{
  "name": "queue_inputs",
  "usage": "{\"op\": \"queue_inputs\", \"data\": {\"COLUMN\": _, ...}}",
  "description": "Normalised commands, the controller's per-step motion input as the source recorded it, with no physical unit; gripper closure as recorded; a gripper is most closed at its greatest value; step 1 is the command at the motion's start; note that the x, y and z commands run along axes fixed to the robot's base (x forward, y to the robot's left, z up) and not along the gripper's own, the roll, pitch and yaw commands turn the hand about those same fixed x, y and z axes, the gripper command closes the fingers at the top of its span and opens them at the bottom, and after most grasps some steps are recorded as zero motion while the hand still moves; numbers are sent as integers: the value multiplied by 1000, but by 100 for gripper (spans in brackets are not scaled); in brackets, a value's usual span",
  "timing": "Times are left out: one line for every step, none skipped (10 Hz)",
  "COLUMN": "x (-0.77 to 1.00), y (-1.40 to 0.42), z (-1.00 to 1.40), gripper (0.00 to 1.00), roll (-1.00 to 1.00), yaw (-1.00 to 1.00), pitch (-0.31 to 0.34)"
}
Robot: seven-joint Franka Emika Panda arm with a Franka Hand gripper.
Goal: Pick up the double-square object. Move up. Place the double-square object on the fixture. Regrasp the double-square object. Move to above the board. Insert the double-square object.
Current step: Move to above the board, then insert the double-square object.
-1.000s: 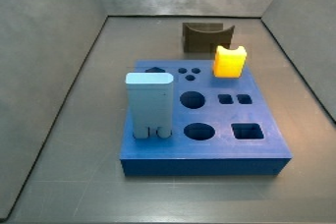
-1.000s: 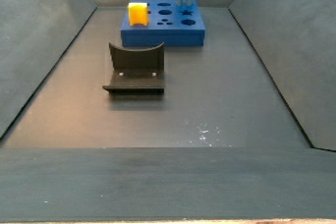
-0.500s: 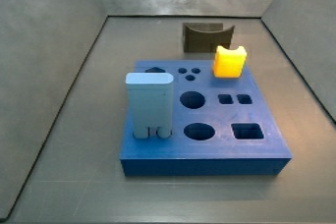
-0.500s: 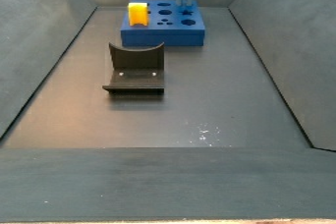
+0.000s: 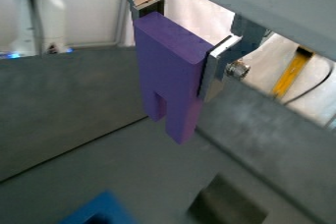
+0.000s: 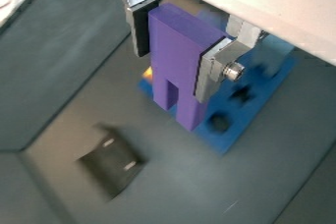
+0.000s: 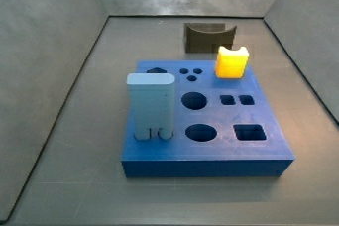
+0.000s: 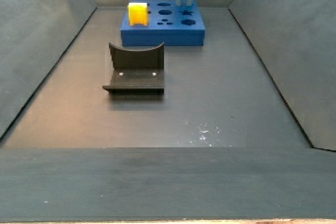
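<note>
High above the tabletop (image 8: pixel 197 100), out of both side views, the pincer (image 6: pixel 180 43) is clamped on the double-square object (image 6: pixel 182 66), which hangs upright between the silver fingers (image 6: pixel 217 63) in both wrist views. Board (image 7: pixel 212 121) sits near the far end, carrying a light-blue block (image 7: pixel 150 106) and a yellow block (image 7: pixel 232 61). Fixture (image 8: pixel 136 68) stands just beside the board.

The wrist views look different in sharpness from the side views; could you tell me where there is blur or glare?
In both wrist views the double-square object held in the hand is fairly sharp, while the floor behind is soft; bright overexposed light shows behind the fingers in the first wrist view only. In a side view the back wall carries a pale glare patch, and the board is evenly lit; the fixture looks crisp.
</note>
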Motion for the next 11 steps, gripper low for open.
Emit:
{"op": "queue_inputs", "data": {"x": -221, "y": -725, "z": -247, "gripper": 100, "roll": -1000, "yaw": -40, "pitch": -13}}
{"op": "queue_inputs", "data": {"x": -164, "y": -461, "z": -156, "gripper": 100, "roll": -1000, "yaw": -42, "pitch": -19}}
{"op": "queue_inputs", "data": {"x": -124, "y": -194, "z": -69, "gripper": 100, "roll": -1000, "yaw": -38, "pitch": -33}}
{"op": "queue_inputs", "data": {"x": -111, "y": -118, "z": -48, "gripper": 100, "roll": -921, "yaw": -38, "pitch": -50}}
{"op": "queue_inputs", "data": {"x": -105, "y": -23, "z": -21, "gripper": 100, "roll": -547, "yaw": -7, "pitch": -74}}
{"op": "queue_inputs", "data": {"x": -89, "y": -4, "z": -12, "gripper": 100, "roll": -411, "yaw": -10, "pitch": -76}}
{"op": "queue_inputs", "data": {"x": -65, "y": 1, "z": -6, "gripper": 100, "roll": -270, "yaw": -6, "pitch": -61}}
{"op": "queue_inputs", "data": {"x": 0, "y": -20, "z": -74, "gripper": 100, "roll": -7, "yaw": 0, "pitch": 0}}
{"op": "queue_inputs", "data": {"x": 0, "y": 0, "z": 0, "gripper": 100, "roll": 7, "yaw": 0, "pitch": 0}}
{"op": "queue_inputs", "data": {"x": 11, "y": 0, "z": 0, "gripper": 100, "roll": 0, "yaw": 0, "pitch": 20}}
{"op": "queue_inputs", "data": {"x": 323, "y": -37, "z": -106, "gripper": 100, "roll": -14, "yaw": 3, "pitch": 41}}
